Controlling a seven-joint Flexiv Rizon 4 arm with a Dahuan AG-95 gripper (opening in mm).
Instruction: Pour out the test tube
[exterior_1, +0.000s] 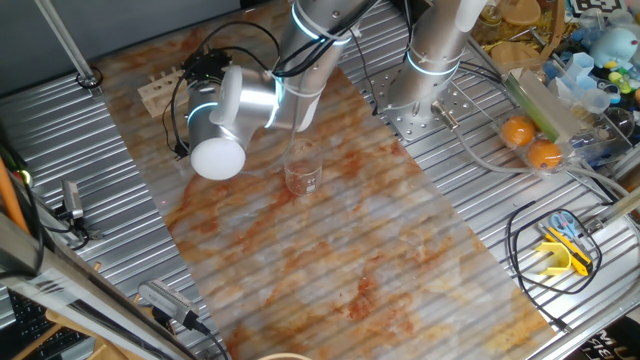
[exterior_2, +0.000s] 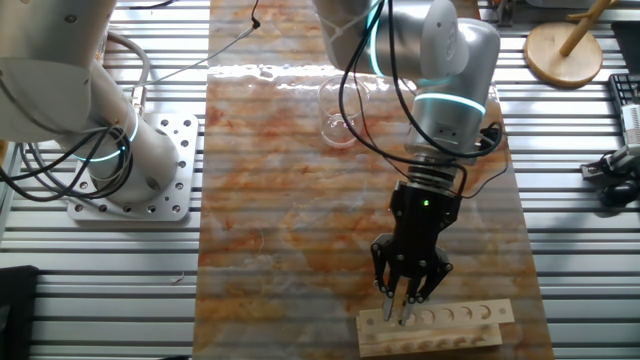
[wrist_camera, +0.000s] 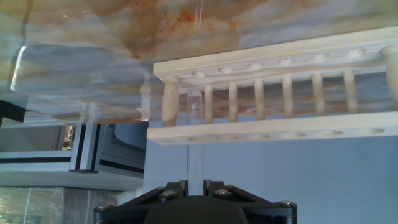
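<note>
Gripper (exterior_2: 406, 291) hangs over the wooden rack (exterior_2: 436, 328) at one end of the marbled mat (exterior_2: 290, 200), near the table's edge, fingers pointing mostly sideways above the rack's end hole. Fingers closed around the test tube (wrist_camera: 194, 134), which stands upright in the rack's end slot. Clear beaker (exterior_1: 301, 166) sits mid-mat, well apart from the rack. Two oranges (exterior_1: 531, 141) lie off the mat near a far corner.

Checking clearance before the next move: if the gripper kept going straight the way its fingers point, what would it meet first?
Probably the test tube between the fingers, standing in the wooden rack; the gripper points mostly sideways above the rack's end hole. Contact is unclear.
</note>
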